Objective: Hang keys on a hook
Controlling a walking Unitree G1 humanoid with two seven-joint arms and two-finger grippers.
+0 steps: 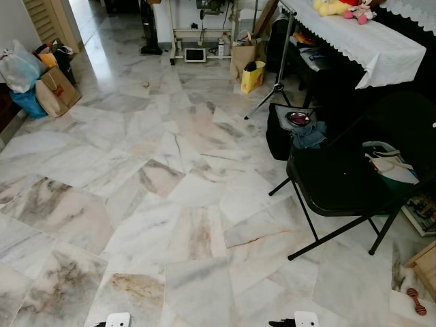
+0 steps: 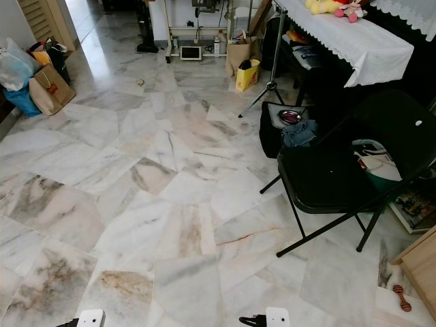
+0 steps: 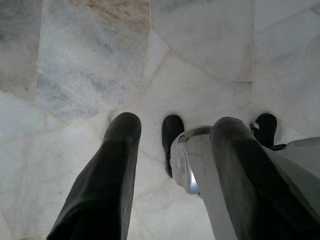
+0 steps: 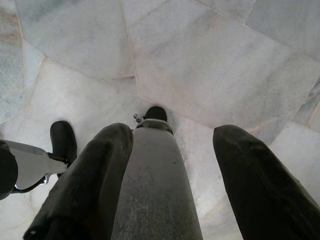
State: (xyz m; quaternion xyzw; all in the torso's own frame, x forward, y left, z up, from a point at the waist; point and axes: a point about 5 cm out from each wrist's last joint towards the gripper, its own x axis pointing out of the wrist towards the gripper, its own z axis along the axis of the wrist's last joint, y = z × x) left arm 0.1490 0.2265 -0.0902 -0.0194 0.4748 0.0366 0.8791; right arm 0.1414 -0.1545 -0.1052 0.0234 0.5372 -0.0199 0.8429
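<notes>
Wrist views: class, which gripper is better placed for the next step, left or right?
Right, marginally. Left gripper and right gripper both hang open, empty, over the marble floor; the folding chair and draped table stand on the right.

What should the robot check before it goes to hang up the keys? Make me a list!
1. Left claw open, holding nothing: ok.
2. Right claw open, holding nothing: ok.
3. Keys found: not ok, none spotted.
4. Hook found: not ok, none spotted.
5. Marble floor ahead free to walk: ok.
6. Black folding chair close on the robot's right: not ok, steer around it.
</notes>
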